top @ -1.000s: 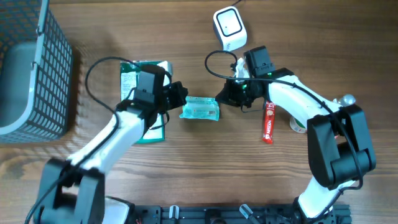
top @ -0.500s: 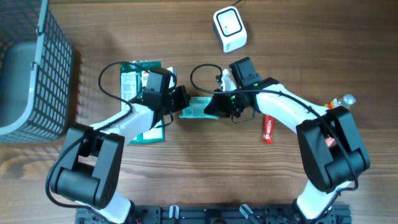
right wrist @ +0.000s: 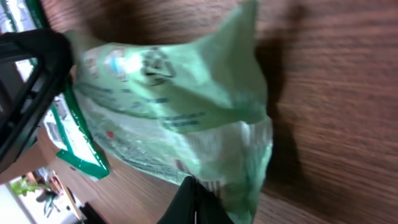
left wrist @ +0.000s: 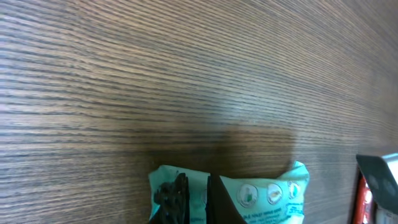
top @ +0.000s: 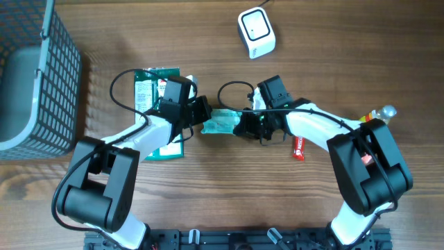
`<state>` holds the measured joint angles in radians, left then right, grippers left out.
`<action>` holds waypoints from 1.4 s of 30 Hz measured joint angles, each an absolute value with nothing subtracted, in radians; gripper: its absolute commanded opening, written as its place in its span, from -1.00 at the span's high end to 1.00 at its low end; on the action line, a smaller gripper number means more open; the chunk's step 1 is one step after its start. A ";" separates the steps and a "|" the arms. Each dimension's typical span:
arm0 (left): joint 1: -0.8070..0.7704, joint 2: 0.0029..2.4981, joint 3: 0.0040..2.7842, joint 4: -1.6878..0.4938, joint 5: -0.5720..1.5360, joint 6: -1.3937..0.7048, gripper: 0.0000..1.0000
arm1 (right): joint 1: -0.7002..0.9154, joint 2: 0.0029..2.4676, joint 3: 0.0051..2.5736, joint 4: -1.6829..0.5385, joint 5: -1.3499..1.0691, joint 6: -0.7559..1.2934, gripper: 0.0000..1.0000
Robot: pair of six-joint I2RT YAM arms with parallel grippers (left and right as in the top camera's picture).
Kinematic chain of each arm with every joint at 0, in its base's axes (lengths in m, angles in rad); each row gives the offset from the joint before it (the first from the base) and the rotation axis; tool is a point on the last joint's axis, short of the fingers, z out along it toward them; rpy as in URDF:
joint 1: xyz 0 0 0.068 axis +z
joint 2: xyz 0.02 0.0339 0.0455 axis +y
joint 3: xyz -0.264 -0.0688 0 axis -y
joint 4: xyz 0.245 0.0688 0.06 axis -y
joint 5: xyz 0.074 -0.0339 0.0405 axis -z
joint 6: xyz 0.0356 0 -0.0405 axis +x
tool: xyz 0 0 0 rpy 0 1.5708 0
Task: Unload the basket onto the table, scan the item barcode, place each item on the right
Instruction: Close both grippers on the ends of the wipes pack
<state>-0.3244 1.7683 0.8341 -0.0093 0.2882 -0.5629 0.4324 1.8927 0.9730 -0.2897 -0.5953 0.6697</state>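
I'm seeing the table (top: 208, 201) showing fine wood grain under a soft sheen. The mint packet (top: 220, 123) is looking like thin, crinkled, glossy plastic film. The basket (top: 62, 42) is reading as matt grey plastic mesh, the scanner (top: 256, 31) as smooth white plastic.

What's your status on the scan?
Both shut, at green pouch ends: left pincer, right pincer. Pouch well short of scanner. Right arm's cable loops between.

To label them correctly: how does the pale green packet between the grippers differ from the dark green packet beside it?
The pale green packet is smaller and paler than the dark green packet. The left gripper and right gripper are at the pale one's ends; the dark one lies ungripped. Both are green printed packets.
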 measured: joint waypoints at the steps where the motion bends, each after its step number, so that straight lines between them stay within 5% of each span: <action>1: -0.324 1.768 0.834 -0.014 0.280 -0.563 0.92 | 0.433 1.895 0.970 -0.290 -0.592 0.682 0.91; 17: -0.268 1.803 0.835 0.003 0.222 -0.551 0.91 | 0.433 1.900 0.973 -0.336 -0.545 0.727 0.87; 23: -0.173 1.610 0.836 -0.064 0.345 -0.551 0.85 | 0.433 1.900 0.975 -0.337 -0.545 0.730 0.85; 42: -0.366 1.724 0.837 -0.135 0.318 -0.537 0.92 | 0.433 1.899 0.975 -0.335 -0.545 0.733 0.91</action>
